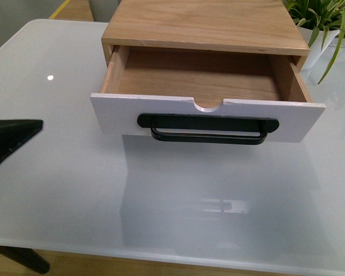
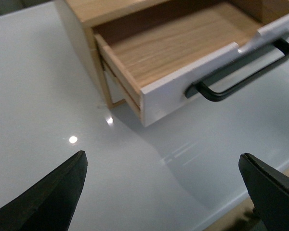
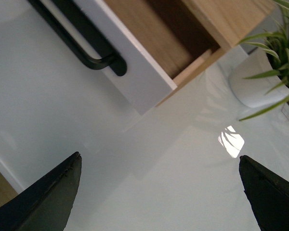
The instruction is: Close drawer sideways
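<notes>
One drawer [image 1: 204, 86], one wooden cabinet [image 1: 204, 23], one black bar handle [image 1: 208, 129], one potted plant [image 1: 325, 20] and two grippers make up the count. The cabinet sits at the far edge of the white glossy worktop [image 1: 178, 201], about midway along it. The drawer stands pulled well out of it toward the near edge. Its white front panel carries the handle just under a half-round notch in the top edge.

The left gripper [image 2: 161, 159] has its jaws spread wide with only bare worktop between them. The drawer's left corner lies ahead of them and clearly apart. In the front view a single black finger [image 1: 14, 135] shows at the left edge of the worktop, well apart from the left end of the front panel. The right gripper [image 3: 159, 159] is likewise spread wide over bare worktop. The drawer's right corner and the end of the handle lie ahead of it, not touching. That arm does not show in the front view.

The drawer's light wood floor and side walls lie in plain view. Below it, the left wrist view shows a plain white panel [image 2: 114, 89] set back in the cabinet. At the far right corner of the worktop, a white pot [image 1: 317, 52] holds the plant's long green leaves, just beside the cabinet.
</notes>
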### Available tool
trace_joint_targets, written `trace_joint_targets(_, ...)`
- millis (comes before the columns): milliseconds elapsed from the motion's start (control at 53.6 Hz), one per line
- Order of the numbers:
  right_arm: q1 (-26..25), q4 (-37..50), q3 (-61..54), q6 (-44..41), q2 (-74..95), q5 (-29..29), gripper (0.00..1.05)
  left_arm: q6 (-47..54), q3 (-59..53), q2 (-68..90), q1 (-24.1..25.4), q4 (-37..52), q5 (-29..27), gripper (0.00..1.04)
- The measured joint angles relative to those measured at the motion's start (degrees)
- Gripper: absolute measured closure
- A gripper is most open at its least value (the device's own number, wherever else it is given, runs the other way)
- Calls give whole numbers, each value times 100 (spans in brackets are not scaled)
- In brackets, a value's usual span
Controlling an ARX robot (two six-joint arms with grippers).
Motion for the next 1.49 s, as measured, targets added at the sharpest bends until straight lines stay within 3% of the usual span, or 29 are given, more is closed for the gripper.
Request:
trace_joint_targets(224, 483, 291, 387, -802, 1152, 74, 9, 612, 501, 881, -304, -63, 431, 9)
trace_joint_targets(523, 1126, 326, 999, -1598, 2494, 133, 9, 1209, 1082, 1668, -1130, -59, 785, 9)
trace_joint_targets(859, 1563, 341, 1451, -1941, 3316, 175, 9, 1438, 1543, 2551, -1543, 85, 909, 9)
trace_joint_targets(1494, 2194, 420, 2109, -2000, 4223, 219, 9, 1423, 2238, 3512, -1856, 249, 1069, 9)
